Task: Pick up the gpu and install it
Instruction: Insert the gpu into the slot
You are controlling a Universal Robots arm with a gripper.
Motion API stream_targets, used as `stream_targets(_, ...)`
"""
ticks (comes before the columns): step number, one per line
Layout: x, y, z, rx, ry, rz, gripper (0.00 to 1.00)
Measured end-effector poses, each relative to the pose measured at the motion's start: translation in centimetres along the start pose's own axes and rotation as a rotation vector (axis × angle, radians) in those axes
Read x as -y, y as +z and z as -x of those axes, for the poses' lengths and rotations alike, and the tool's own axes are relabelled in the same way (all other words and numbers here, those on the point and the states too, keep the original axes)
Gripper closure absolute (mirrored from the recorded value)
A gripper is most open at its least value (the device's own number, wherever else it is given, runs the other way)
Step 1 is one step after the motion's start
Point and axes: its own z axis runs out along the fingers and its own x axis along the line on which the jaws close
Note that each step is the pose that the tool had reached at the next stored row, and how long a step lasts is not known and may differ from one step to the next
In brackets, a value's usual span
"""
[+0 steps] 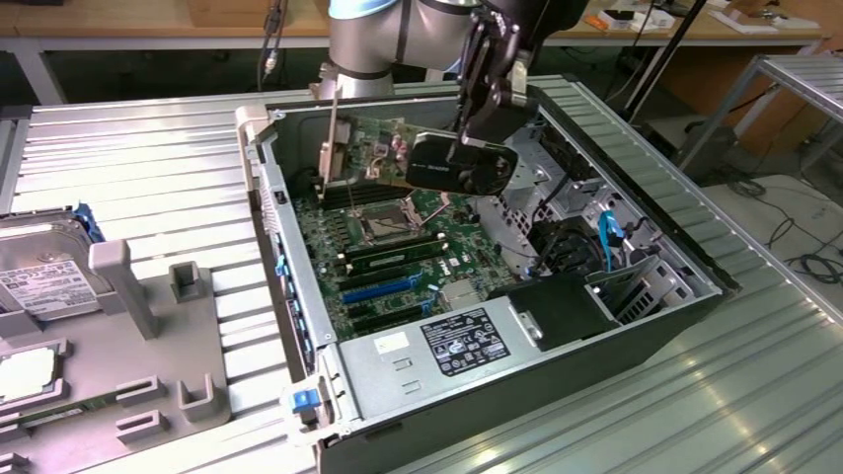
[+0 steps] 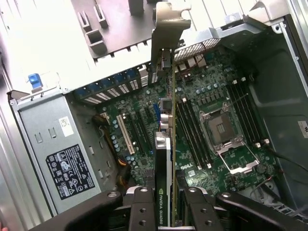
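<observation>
**Gpu** (image 1: 448,163) (image 2: 163,159): a green card with a black cooler and a silver end bracket (image 2: 166,33). It was held edge-on over the open computer case (image 1: 633,212) (image 2: 284,82), raised clear of the boards inside the case and seated in no slot. The bracket end was turned toward the slotted rear wall of the case.

**Gripper** (image 1: 475,133) (image 2: 166,211): it was positioned above the case, its fingers (image 2: 142,207) clamped on the two faces of the gpu.

**Motherboard** (image 1: 395,247) (image 2: 192,125): it was laid flat on the floor of the case. The bare processor socket (image 1: 391,225) (image 2: 222,127) was seen near the middle of the case.

**Power supply** (image 1: 448,346) (image 2: 62,154): a grey box with a black label, fitted at one end of the case.

**Hard drive** (image 1: 39,276): a silver unit with a white label, placed outside the case, well apart from it, toward the exterior view's left.

**Table** (image 1: 145,148): ribbed metal, on which the case was set.
</observation>
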Motion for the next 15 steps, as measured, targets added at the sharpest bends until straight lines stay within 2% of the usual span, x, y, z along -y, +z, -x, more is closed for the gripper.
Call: stream_targets(15, 0.0, 0.0, 0.0, -0.0158, -0.185, 0.0037, 0.73)
